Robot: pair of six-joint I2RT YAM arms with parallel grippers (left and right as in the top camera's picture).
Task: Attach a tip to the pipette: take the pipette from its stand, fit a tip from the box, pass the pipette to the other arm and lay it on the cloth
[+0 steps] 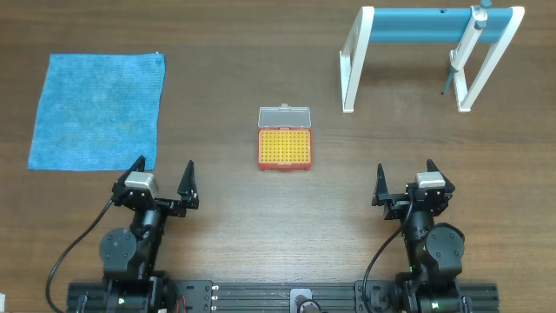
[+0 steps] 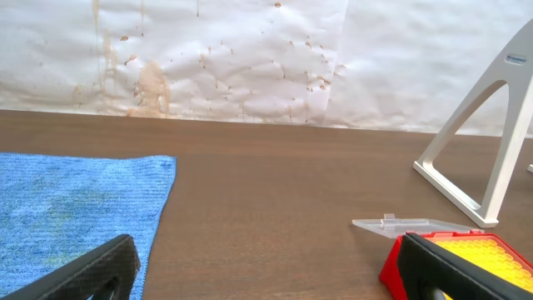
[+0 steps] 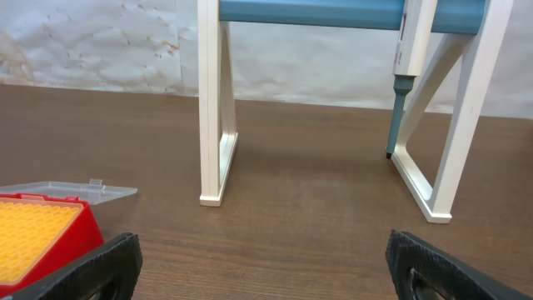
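Tabletop (image 1: 217, 78): cloth (image 1: 97, 111), tip box (image 1: 284, 141), stand (image 1: 417, 26) well apart

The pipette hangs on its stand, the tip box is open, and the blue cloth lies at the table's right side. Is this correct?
No. The top view shows the blue cloth at the table's left side. The pipette does hang on its stand, and the tip box is open.

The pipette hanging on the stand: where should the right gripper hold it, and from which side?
Probably the pipette by its white body, just below the blue bar, from the robot's side: it hangs nearly upright, with that side open.
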